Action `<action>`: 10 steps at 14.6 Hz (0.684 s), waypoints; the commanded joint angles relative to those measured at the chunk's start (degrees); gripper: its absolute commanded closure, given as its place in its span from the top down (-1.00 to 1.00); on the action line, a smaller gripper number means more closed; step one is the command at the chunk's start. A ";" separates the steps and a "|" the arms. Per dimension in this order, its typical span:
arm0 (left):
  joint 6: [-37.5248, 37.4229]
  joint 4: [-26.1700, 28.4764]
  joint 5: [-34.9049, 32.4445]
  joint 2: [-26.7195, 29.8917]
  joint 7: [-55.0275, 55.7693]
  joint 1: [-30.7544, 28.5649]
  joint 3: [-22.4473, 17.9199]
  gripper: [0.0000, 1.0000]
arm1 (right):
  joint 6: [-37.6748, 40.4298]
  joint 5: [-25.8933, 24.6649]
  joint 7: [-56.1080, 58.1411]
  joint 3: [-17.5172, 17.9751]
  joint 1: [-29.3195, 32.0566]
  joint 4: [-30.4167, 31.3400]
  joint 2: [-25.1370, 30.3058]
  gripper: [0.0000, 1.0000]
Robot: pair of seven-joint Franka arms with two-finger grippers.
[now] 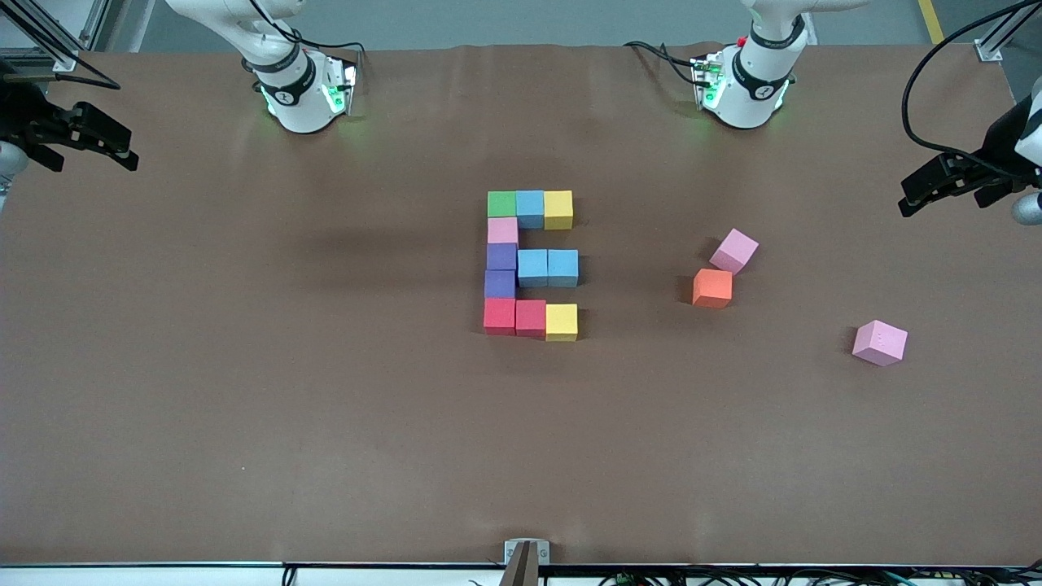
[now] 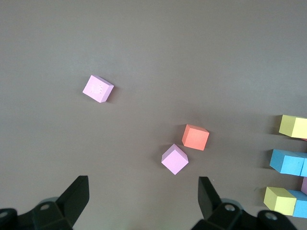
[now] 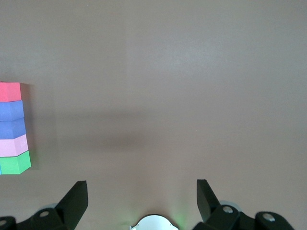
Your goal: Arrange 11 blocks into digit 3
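The blocks lie touching in an E-like digit 3 at the table's middle. The bar nearest the bases is green (image 1: 502, 203), light blue (image 1: 529, 207) and yellow (image 1: 558, 208). The column runs pink (image 1: 502, 231), purple (image 1: 501, 257), purple (image 1: 500, 284), red (image 1: 499, 316). Two light blue cubes (image 1: 547, 267) form the middle bar. A red (image 1: 530, 317) and a yellow cube (image 1: 561, 321) complete the bar nearest the camera. My left gripper (image 1: 916, 195) (image 2: 143, 184) is open and empty, up at the left arm's end. My right gripper (image 1: 122, 153) (image 3: 142, 187) is open and empty at the right arm's end.
An orange cube (image 1: 712, 288) (image 2: 195, 137) and a spare pink cube (image 1: 733, 250) (image 2: 174, 159) touch, toward the left arm's end from the figure. Another pink cube (image 1: 879, 343) (image 2: 98, 88) lies nearer the camera. The right wrist view shows the column's green cube (image 3: 14, 162).
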State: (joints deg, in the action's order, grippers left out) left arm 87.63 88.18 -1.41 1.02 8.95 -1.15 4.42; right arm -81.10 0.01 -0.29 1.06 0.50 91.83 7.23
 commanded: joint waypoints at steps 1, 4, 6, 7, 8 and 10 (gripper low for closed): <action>-0.88 -0.81 -0.52 -0.32 -0.51 -0.08 0.07 1.00 | -0.11 -0.80 -0.07 0.34 0.21 1.07 1.03 1.00; -0.88 -0.81 -0.52 -0.32 -0.69 -0.34 -0.02 1.00 | -0.02 -0.80 -0.07 0.34 0.21 1.07 1.03 1.00; -0.88 -0.90 -0.52 -0.32 -0.77 -0.34 -0.02 1.00 | -0.11 -0.80 -0.15 0.34 0.12 1.07 1.03 1.00; -1.31 -0.90 -0.52 -0.32 -0.69 -0.25 -0.02 1.00 | -0.11 -0.80 -0.24 0.34 0.12 1.07 1.03 1.00; -1.93 -0.90 -0.52 -0.32 -0.77 -0.25 -0.02 1.00 | -0.11 -0.71 -0.24 0.34 0.12 1.07 1.03 1.00; -2.11 -0.90 -0.52 -0.32 -0.69 0.01 -0.02 1.00 | -0.19 -0.80 -0.16 0.34 0.12 1.07 1.03 1.00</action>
State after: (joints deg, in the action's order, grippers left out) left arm 86.82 88.18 -1.41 0.97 8.95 -1.38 4.35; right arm -81.10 -0.04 -0.29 1.10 0.49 91.84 7.23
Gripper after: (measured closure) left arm 0.000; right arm 0.000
